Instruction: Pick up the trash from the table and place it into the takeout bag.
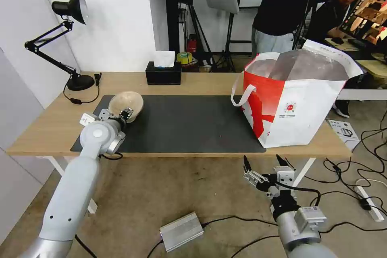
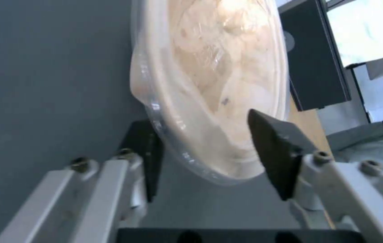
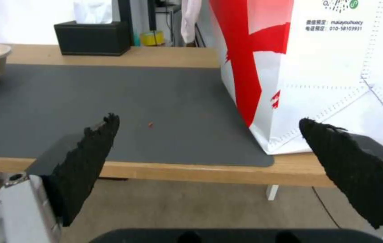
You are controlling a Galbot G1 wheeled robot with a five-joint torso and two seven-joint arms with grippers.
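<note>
The beige paper-pulp bowl (image 1: 125, 105) lies on the left part of the dark grey mat (image 1: 189, 121), tilted, with a clear film over it. My left gripper (image 1: 127, 113) is closing on the bowl's near rim. In the left wrist view the bowl (image 2: 218, 67) sits between the gripper's (image 2: 198, 118) black pads, one on each side of the wall. The red-and-white takeout bag (image 1: 298, 105) stands open on the table (image 1: 201, 82) at the right. My right gripper (image 1: 262, 160) hangs open in front of the table's front edge, near the bag (image 3: 335, 67).
A black tissue box (image 1: 163, 73) stands at the back middle and a black desk lamp (image 1: 74, 12) at the back left. A small red crumb (image 3: 150, 125) lies on the mat (image 3: 110, 94). A silver box (image 1: 181, 231) and cables lie on the floor.
</note>
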